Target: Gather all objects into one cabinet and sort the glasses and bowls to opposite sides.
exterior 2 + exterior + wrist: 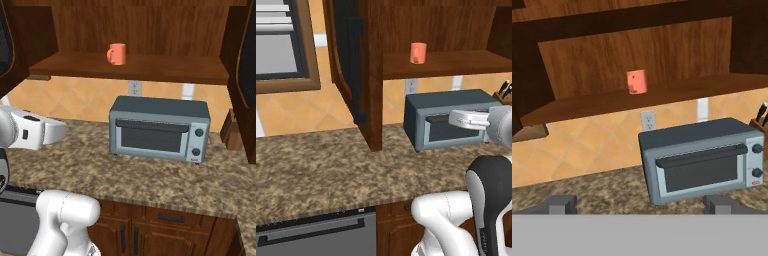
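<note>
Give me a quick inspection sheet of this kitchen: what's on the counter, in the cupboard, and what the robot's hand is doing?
Surface: speckled stone counter, bare apart from one appliance and a knife block.
Job's things: salmon-pink cup upright on the bottom board of the open cabinet, handle to its left in the right base view; no other cup or bowl seen.
Clutter: grey toaster oven on the counter below the cabinet; knife block to its right.
Gripper: gripper open, holding nothing, over the counter, facing the toaster oven and cabinet.
Cables: nothing seen.
Surroundings: wall outlet behind the toaster oven; window at left.
</note>
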### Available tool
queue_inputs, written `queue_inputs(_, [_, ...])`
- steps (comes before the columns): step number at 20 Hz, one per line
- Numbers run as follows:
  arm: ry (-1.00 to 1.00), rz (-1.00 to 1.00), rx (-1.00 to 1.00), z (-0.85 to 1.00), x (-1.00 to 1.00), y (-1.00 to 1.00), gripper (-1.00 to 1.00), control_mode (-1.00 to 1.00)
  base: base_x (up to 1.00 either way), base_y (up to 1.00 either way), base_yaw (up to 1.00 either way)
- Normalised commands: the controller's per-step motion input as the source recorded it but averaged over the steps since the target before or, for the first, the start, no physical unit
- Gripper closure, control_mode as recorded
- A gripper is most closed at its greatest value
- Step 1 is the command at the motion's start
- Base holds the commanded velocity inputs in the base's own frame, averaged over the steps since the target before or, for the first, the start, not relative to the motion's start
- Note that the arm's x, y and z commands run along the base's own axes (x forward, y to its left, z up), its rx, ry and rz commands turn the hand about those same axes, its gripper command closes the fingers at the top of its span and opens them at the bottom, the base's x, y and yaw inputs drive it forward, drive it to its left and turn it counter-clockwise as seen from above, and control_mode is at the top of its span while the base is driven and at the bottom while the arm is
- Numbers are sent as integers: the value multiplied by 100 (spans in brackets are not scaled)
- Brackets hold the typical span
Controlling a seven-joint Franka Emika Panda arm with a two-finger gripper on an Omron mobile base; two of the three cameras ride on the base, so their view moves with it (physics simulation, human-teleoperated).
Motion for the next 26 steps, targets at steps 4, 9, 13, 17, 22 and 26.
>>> queue_inputs(4, [0,0,0,0,0,0,-100,100,34,0,0])
queue_inputs(9, [0,0,0,0,0,0,-100,100,2,0,0])
queue_inputs(13, [0,0,0,0,0,0,-100,100,0,0,0])
queue_inputs(17, [0,0,2,6,3,0,-100,-100,0,0,0])
queue_inputs(22, [0,0,5,92,22,0,-100,-100,0,0,0])
queue_inputs(26, [0,0,7,92,8,-3,-100,-100,0,0,0])
